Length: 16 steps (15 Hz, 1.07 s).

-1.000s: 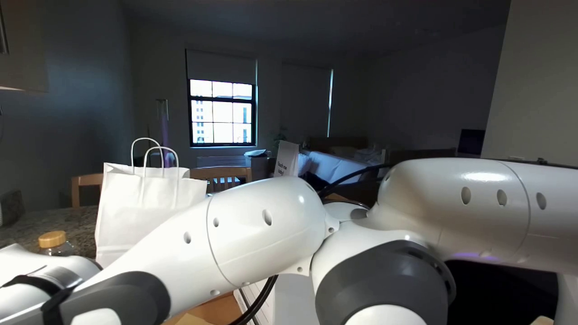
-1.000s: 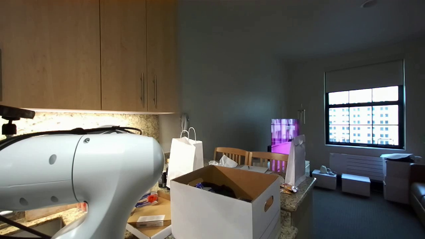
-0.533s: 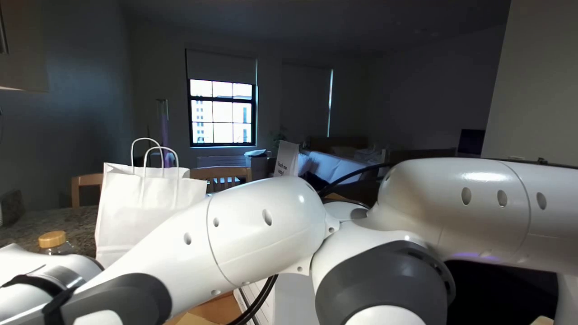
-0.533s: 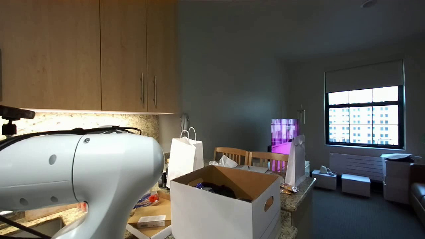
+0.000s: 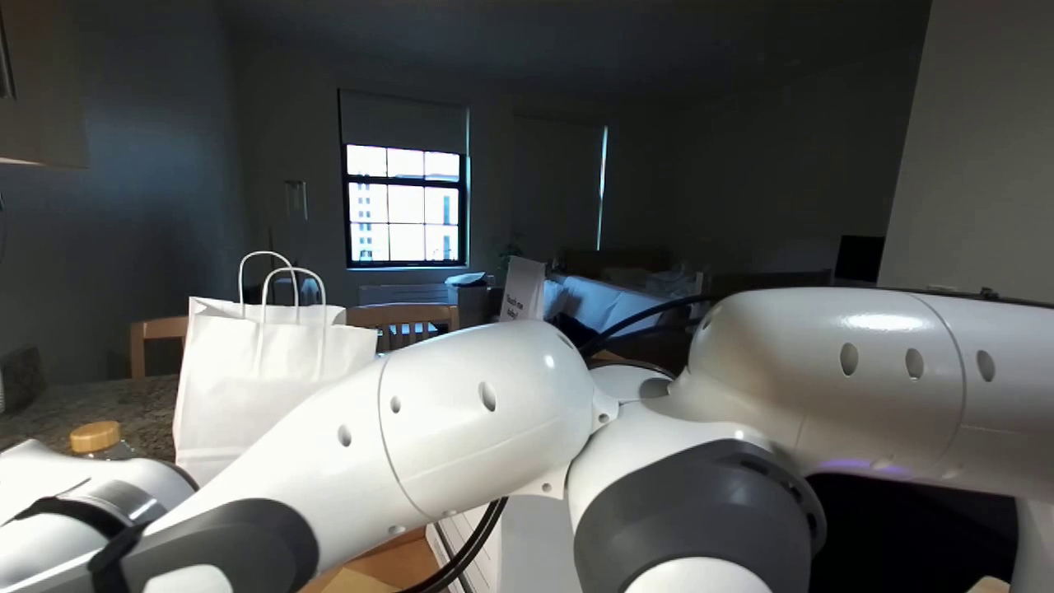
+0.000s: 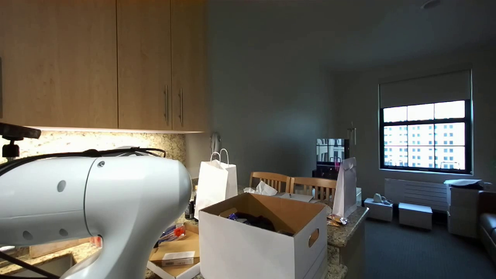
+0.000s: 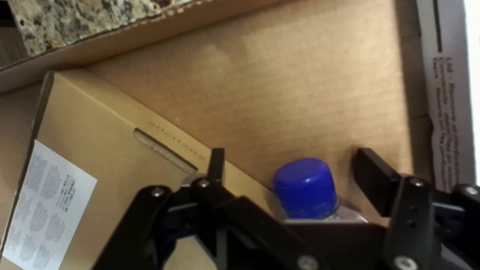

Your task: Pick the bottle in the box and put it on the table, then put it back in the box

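Observation:
In the wrist view a clear bottle with a blue cap (image 7: 305,189) rises from a shallow cardboard tray (image 7: 285,93), close against a flat brown carton. My gripper (image 7: 289,161) is open around it, one finger on each side of the cap with a gap at both. Its lower body is hidden behind the gripper's black parts. The box is the tray; a large white carton (image 6: 248,248) with an oval hand-hole stands on the counter in an exterior view, dark items inside. The table is the speckled counter. Both exterior views lack the gripper.
The flat brown carton with a label (image 7: 63,202) fills the tray's left side. A printed white edge (image 7: 446,112) borders it on the right. A white paper bag (image 5: 255,371) and an orange-capped jar (image 5: 97,438) stand behind the arm (image 5: 494,403). Speckled counter (image 7: 86,18) shows beyond the tray.
In an exterior view the arm's wrist end has shifted very slightly to the right. The large white box has not moved. The background screen has gone from purple to dark.

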Available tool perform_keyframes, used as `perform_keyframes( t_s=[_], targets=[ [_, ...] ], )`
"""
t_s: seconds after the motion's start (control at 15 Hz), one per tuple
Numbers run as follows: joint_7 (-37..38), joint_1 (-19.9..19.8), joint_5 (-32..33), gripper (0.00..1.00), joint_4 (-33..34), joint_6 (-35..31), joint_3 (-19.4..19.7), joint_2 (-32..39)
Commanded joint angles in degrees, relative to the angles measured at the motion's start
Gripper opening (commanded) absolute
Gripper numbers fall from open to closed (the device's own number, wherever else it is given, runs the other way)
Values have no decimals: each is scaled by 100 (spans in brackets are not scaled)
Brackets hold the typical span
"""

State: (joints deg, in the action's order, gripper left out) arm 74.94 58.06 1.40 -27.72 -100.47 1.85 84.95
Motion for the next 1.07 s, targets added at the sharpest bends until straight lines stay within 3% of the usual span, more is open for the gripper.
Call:
perform_keyframes(
  t_s=[0.0,0.07,0.13,0.2,0.8,1.0],
  targets=[
    [339,27,179,100,-6,-30,61,0],
    [364,27,209,100,-14,-24,74,0],
    [407,28,236,91,-11,-23,84,0],
    [410,23,245,75,4,21,67,0],
    [332,42,231,19,40,280,13,-71],
    [315,57,229,15,36,313,3,-77]
  ],
)
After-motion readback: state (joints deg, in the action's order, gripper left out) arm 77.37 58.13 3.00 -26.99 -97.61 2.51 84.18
